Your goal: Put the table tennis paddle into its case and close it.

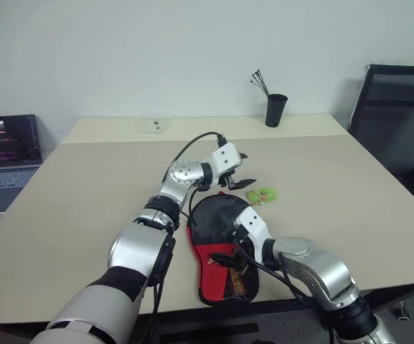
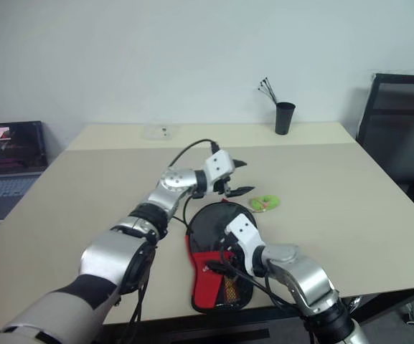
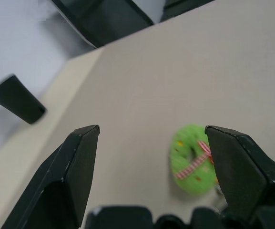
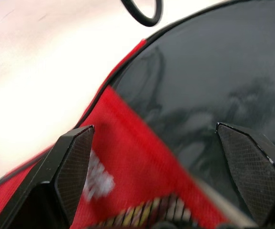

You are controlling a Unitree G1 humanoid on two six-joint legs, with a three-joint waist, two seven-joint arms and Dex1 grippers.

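The case (image 1: 214,222) lies flat near the table's front edge, black round part away from me and red handle part (image 4: 127,157) with its white logo toward me. Through the case's mesh I see the striped handle of the table tennis paddle (image 4: 144,214); the paddle's face is hidden. I cannot tell whether the zip is shut. My right gripper (image 1: 228,261) hangs open just over the red part, holding nothing. My left gripper (image 1: 248,168) is open and empty above the table beyond the case, next to a small green lump (image 3: 192,160).
A black cup with sticks (image 1: 276,110) stands at the table's far edge, and a small clear item (image 1: 154,126) lies at the far left. A laptop (image 1: 6,154) sits off to the left. An office chair (image 1: 397,122) stands at the right.
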